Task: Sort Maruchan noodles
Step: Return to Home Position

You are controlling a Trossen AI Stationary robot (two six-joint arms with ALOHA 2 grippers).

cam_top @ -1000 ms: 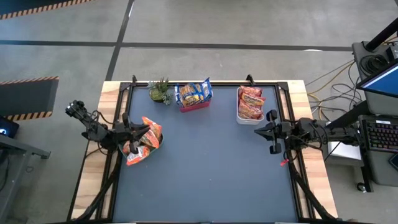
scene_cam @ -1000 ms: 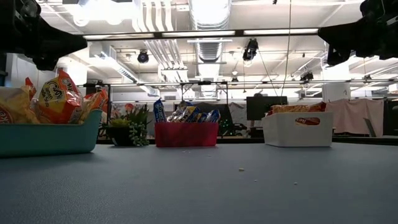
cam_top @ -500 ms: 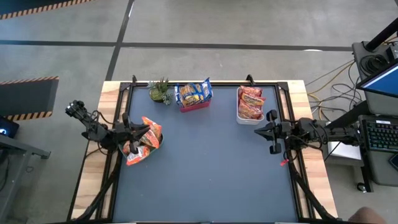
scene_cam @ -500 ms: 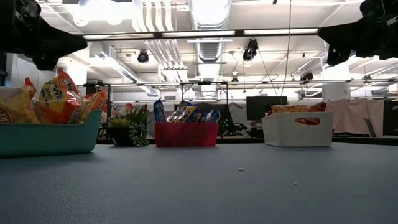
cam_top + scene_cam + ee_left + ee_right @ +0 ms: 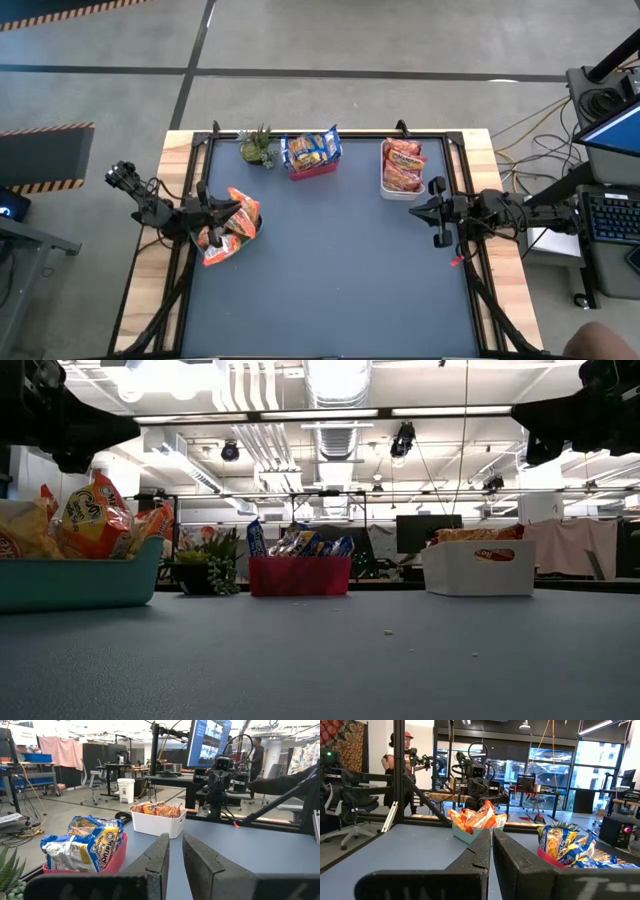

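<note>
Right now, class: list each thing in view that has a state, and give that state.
Teal bin: filled with orange packs, heaped above rim.
Red bin: filled with blue packs.
White bin: filled with red packs.
Plant: upright.
Left pincer: empty, above the teal bin.
Right pincer: shut, empty, at the table's right edge.

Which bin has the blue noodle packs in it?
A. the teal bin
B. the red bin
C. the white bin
B: the blue packs stick up out of the red bin at the far edge of the table.
</note>
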